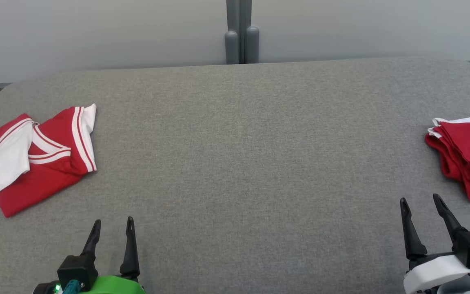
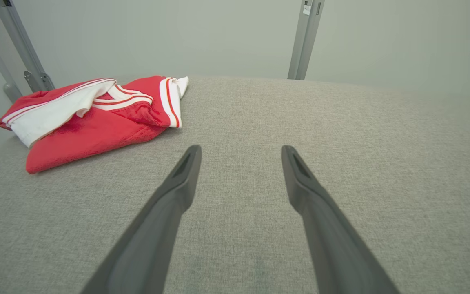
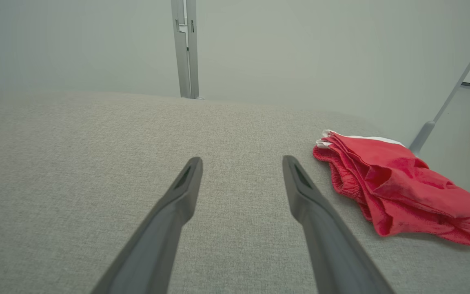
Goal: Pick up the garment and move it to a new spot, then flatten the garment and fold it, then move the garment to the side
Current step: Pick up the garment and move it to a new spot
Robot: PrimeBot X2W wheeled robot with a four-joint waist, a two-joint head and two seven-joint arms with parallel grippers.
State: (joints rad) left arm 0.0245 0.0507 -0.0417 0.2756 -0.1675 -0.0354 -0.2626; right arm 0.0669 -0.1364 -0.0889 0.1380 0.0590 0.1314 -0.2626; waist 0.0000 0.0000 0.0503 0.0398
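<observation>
**Two garments, two empty grippers: hazards before the first pick**

Figure. Seen from above the grippers, the grey padded table (image 1: 239, 163) carries two garments, well apart. A red-and-white jersey (image 1: 47, 163) lies loosely doubled over near the table's left edge, with a white sleeve uppermost. A red bundle (image 1: 467, 155) with white trim lies bunched in layers at the far right, partly cut off by the edge of the head view.

The left gripper (image 1: 113, 221) hovers near the front of the table. Its two dark fingers are spread wide and hold nothing, and the jersey lies ahead and to its left. The right gripper (image 1: 420, 198) is likewise spread and empty, with the red bundle just ahead and to its right. Neither touches cloth, and the middle of the table lies bare between them.

Hazards, as judged from this arrangement:

- **Wrong garment.** The scene does not show which garment is meant, so the wrong one may be taken.
- **Poor pinch.** Both garments lie in layers. A pinch on the top layer alone would probably trail the rest across the table. A pinch through every layer would lift a lump that is hard to flatten.
- **Cloth off the table.** Each garment sits close to a table edge, so a sideways tug could draw it over the side.
- **Snagging.** Narrow fingertips pressed low might catch the woven table cover instead of the garment.
</observation>
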